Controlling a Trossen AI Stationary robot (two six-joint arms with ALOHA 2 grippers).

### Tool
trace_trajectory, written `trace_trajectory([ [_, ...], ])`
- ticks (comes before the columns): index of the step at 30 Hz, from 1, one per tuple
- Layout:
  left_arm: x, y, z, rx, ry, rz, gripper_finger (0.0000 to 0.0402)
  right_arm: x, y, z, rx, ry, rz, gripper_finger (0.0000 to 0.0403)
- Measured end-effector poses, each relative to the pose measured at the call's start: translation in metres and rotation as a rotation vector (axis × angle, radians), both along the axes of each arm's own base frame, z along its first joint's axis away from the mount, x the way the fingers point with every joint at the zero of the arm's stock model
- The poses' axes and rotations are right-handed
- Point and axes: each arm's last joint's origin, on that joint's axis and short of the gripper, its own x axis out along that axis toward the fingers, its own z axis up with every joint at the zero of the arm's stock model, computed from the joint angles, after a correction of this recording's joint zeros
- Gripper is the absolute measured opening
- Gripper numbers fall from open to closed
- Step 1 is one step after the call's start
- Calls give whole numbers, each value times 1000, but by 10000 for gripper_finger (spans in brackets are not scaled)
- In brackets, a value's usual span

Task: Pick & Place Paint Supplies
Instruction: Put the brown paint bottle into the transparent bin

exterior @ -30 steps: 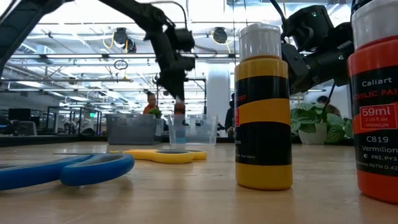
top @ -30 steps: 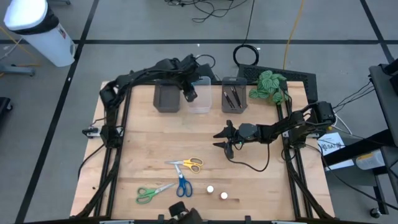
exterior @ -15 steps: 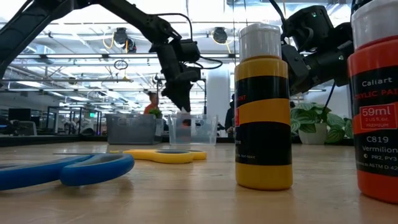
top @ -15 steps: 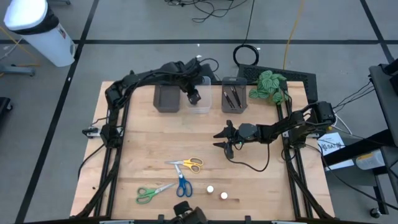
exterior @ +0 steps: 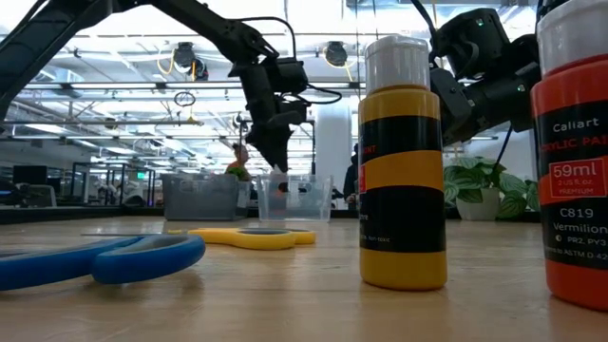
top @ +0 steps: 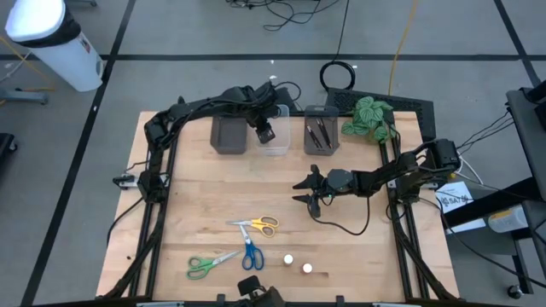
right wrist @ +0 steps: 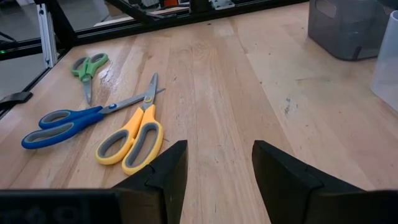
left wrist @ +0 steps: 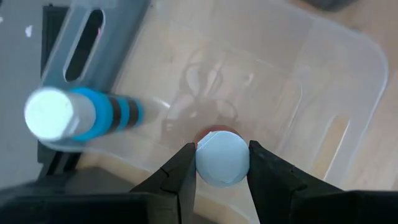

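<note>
My left gripper (top: 265,133) hangs over the clear bin (top: 275,145) at the far edge, shut on a small paint bottle with a white cap (left wrist: 222,158). A blue bottle (left wrist: 84,116) stands upright in that bin. My right gripper (top: 307,193) hovers open above the table's middle, touching nothing. Yellow scissors (top: 261,225), blue scissors (top: 251,254) and green scissors (top: 205,265) lie flat near the near edge. Beside them stand two white-capped bottles (top: 288,258) (top: 307,268), one yellow (exterior: 403,161) and one orange (exterior: 575,152) in the low view. Dark brushes (top: 320,132) lie in the right grey bin. My left gripper pinches the paint bottle at its white cap (left wrist: 211,163) between the two fingers (left wrist: 181,168), coming from above and pointing down. The bottle hangs upright below the fingers, its reddish body (left wrist: 214,132) down inside the clear bin. Whether it touches the bin's floor, I cannot tell.
A dark grey bin (top: 228,135) stands left of the clear one, and another grey bin (top: 321,138) to its right. A green leafy plant (top: 369,117) sits at the far right corner. A black cable (top: 341,223) loops on the table under the right arm.
My left gripper has moved a little toward the table's right edge and down, tipping as it went, still shut on the bottle. The bottle, which hung above the clear bin's rim, now sits down between the bin's walls.
</note>
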Motion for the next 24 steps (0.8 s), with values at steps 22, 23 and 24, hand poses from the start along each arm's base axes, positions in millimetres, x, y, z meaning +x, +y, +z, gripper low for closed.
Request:
trace_trajectory([
  [22, -17, -11, 14, 15, -34, -15, 124, -1, 1, -2, 11, 24, 2, 164],
  [23, -19, -12, 13, 20, -48, -9, 124, -1, 1, -2, 11, 25, 2, 164],
  [24, -22, -14, 13, 26, -67, -3, 124, -1, 1, -2, 11, 25, 2, 164],
])
